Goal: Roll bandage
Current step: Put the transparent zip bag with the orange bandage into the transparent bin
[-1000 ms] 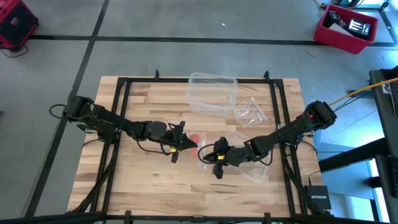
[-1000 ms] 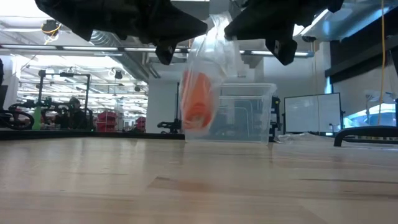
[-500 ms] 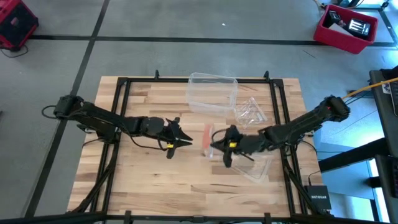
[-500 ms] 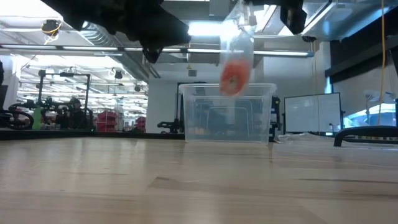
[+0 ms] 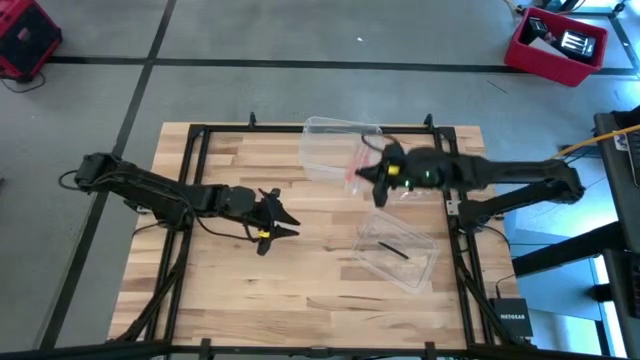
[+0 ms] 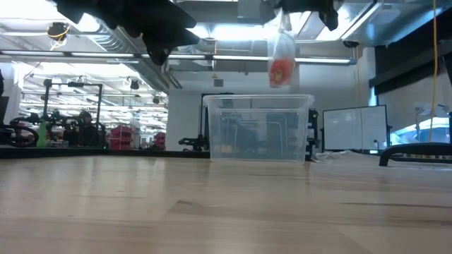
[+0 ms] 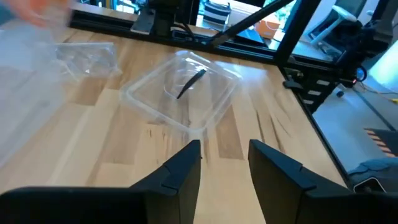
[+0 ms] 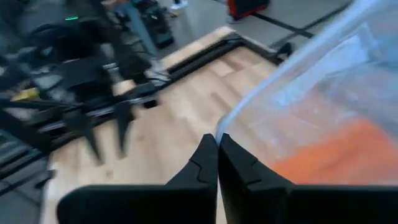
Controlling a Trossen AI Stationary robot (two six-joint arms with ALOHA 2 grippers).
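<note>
Orange bandage [image 6: 280,70], a small roll, hangs inside a clear bag [image 6: 282,51] above the clear box [image 5: 338,150]. Right pincer [image 5: 374,176]: I see it pressed together on the bag's top edge, held high over the box. Left pincer [image 5: 283,217]: spread, holding nothing, above mid-bench [image 5: 240,290]. Also on the bench: clear lid [image 5: 397,250], second bag [image 5: 405,180].

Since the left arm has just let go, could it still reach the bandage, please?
Probably not easily: the bandage hangs bagged from the right gripper over the clear box, while the left gripper sits open, well away.
</note>
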